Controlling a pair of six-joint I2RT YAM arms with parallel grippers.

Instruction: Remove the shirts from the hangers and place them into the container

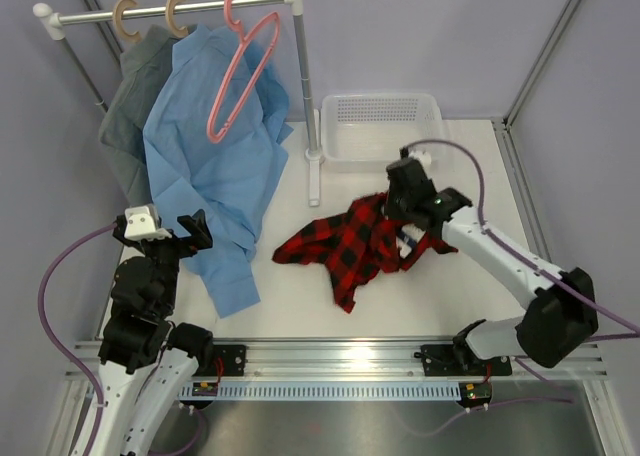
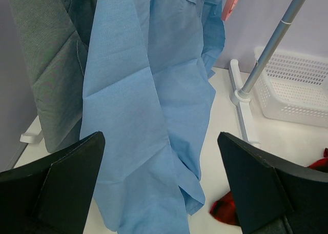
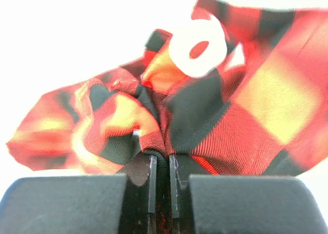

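Left gripper [image 1: 180, 236]: jaws spread wide, gripping nothing, front-left, just beside hem of light blue long-sleeved fabric shirt [image 1: 215, 166].
Right gripper [image 3: 163, 164]: jaws clamped on bunched fold of red-and-black plaid fabric shirt [image 1: 345, 248]. Shirt off hanger, rest crumpled on white table [image 1: 300, 306], mid-table.
Blue shirt and grey fabric shirt [image 1: 125, 116] hang on tan round-hooked hangers [image 1: 177, 14] from white rail [image 1: 200, 6].
Thin pink triangular hanger [image 1: 240, 71] on same rail, bare, in front of blue shirt.
Translucent white perforated plastic basket [image 1: 380, 101]: far right, beyond plaid shirt, not touching it.

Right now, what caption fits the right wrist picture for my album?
Right gripper shut on a bunched fold of the red-and-black plaid shirt.
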